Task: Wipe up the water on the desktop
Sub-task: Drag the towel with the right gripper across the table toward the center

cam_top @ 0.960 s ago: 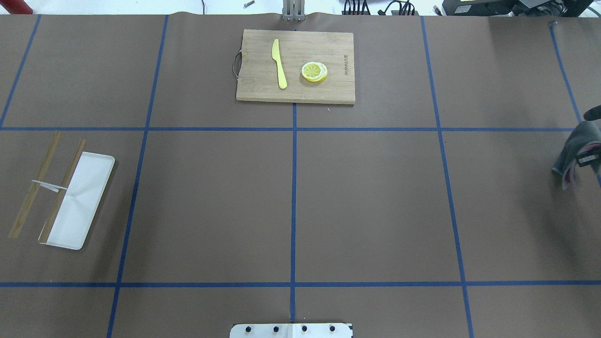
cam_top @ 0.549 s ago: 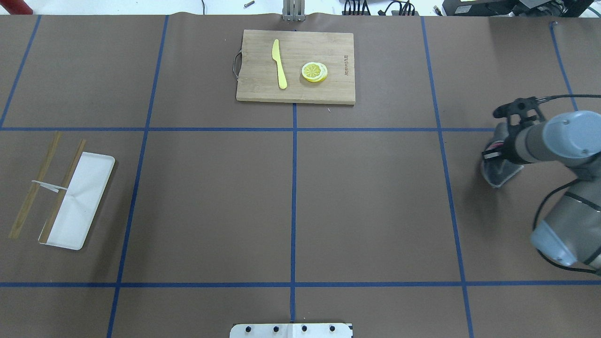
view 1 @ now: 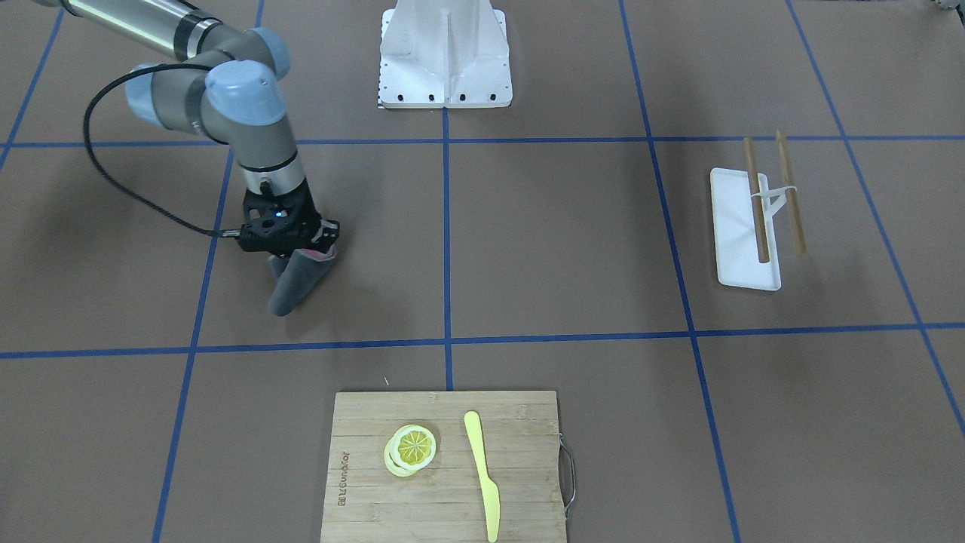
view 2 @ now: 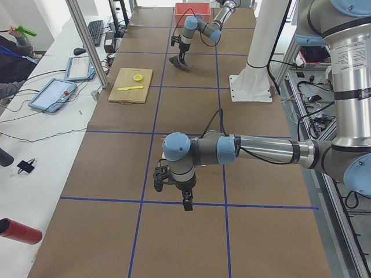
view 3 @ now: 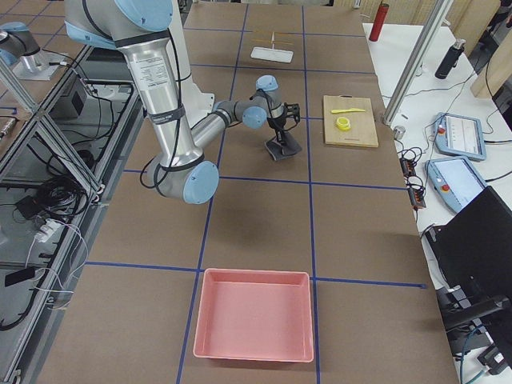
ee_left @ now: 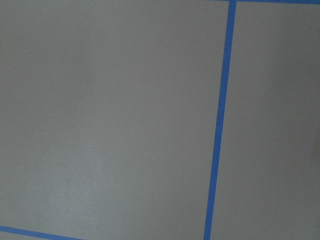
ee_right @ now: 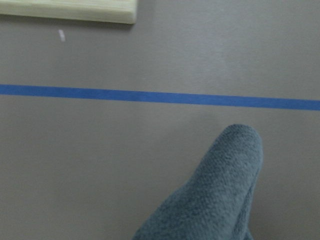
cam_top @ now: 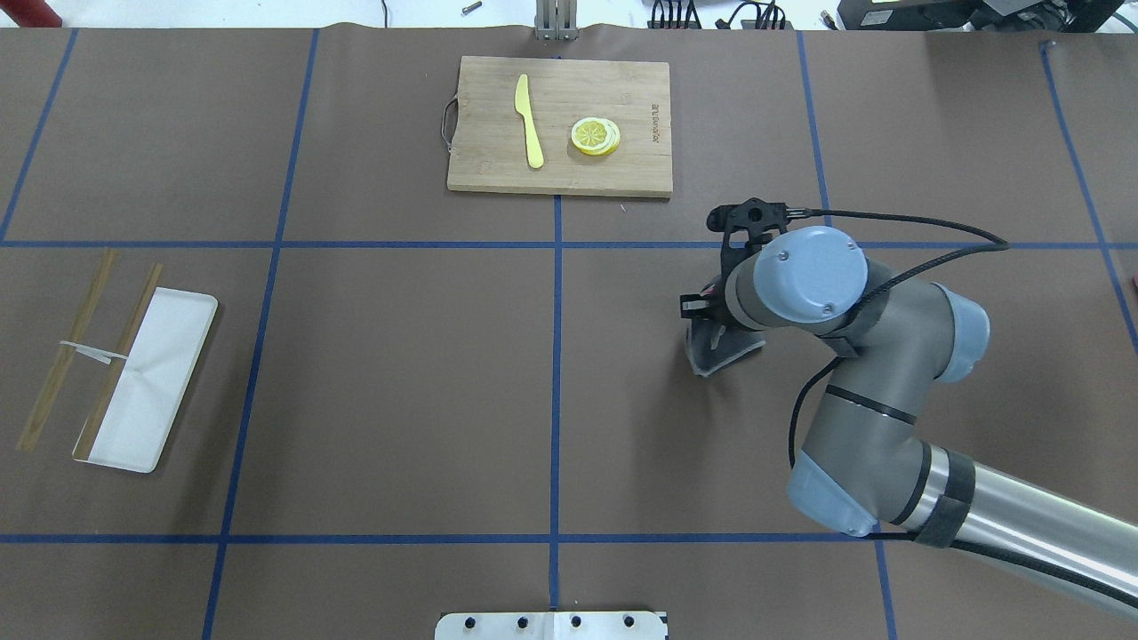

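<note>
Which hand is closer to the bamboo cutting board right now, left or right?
Right. The right hand, holding a grey cloth, hangs near a corner of the cutting board; the left hand is far down the desktop.

- Seen from the left end, my white side bench (view 2: 35, 145) runs along 9 o'clock, carrying two tablets (view 2: 55, 92) and a keyboard (view 2: 95, 30).
- An aluminium post (view 2: 87, 43) stands at 11 o'clock.
- From the right end, cables (view 3: 50, 198) tangle on my floor (view 3: 80, 240) at 9 o'clock.
- A black monitor (view 3: 480, 248) sits at 4 o'clock.
</note>
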You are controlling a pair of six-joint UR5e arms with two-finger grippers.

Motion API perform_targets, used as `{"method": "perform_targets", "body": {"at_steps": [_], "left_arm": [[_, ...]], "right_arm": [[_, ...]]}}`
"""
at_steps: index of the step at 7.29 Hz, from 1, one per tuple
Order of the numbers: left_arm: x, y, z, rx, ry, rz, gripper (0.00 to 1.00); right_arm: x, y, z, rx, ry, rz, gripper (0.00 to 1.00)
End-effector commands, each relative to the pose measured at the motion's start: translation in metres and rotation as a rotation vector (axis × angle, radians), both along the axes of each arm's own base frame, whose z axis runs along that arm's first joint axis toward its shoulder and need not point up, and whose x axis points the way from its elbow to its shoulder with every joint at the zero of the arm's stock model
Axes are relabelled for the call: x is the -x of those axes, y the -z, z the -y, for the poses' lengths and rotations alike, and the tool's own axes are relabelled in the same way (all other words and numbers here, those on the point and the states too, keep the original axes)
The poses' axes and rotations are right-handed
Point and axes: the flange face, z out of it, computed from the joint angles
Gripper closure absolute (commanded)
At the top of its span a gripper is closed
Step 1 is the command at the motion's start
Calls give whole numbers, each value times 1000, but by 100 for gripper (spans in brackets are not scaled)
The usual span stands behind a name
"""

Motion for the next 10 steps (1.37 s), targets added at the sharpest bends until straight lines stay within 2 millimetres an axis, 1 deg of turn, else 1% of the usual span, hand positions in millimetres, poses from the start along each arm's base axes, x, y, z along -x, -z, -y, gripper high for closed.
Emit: {"method": "perform_targets", "body": {"at_steps": [1, 2, 3, 4, 5, 6, 7, 8, 9, 10], "left_arm": [[0, 1, 0, -2, 0, 0, 1], [-1, 1, 0, -2, 0, -1, 1], [-1, 2, 0, -4, 0, -2, 1], [-1, 2, 0, -4, 0, -2, 1], [-1, 2, 0, -4, 0, -2, 1], [-1, 2, 0, -4, 0, -2, 1], [-1, 2, 0, -4, 0, -2, 1], [-1, 2, 1, -5, 0, -2, 1], [-1, 2, 0, -5, -1, -2, 1], [-1, 3, 1, -6, -1, -3, 1]], "right_arm": [[-1, -2, -18, 21, -14, -20, 100], [-22, -36, -28, 35, -3, -61, 100], [-58, -69, -47, 22, 33, -102, 100], [-104, -91, -66, -6, 76, -144, 100], [-141, -127, -78, -8, 107, -215, 100], [-181, -172, -87, -36, 135, -252, 100], [-232, -220, -97, -61, 159, -273, 100], [-278, -264, -102, -55, 189, -320, 100], [-314, -311, -101, -47, 213, -384, 100], [-340, -351, -98, -63, 221, -414, 100]]}}
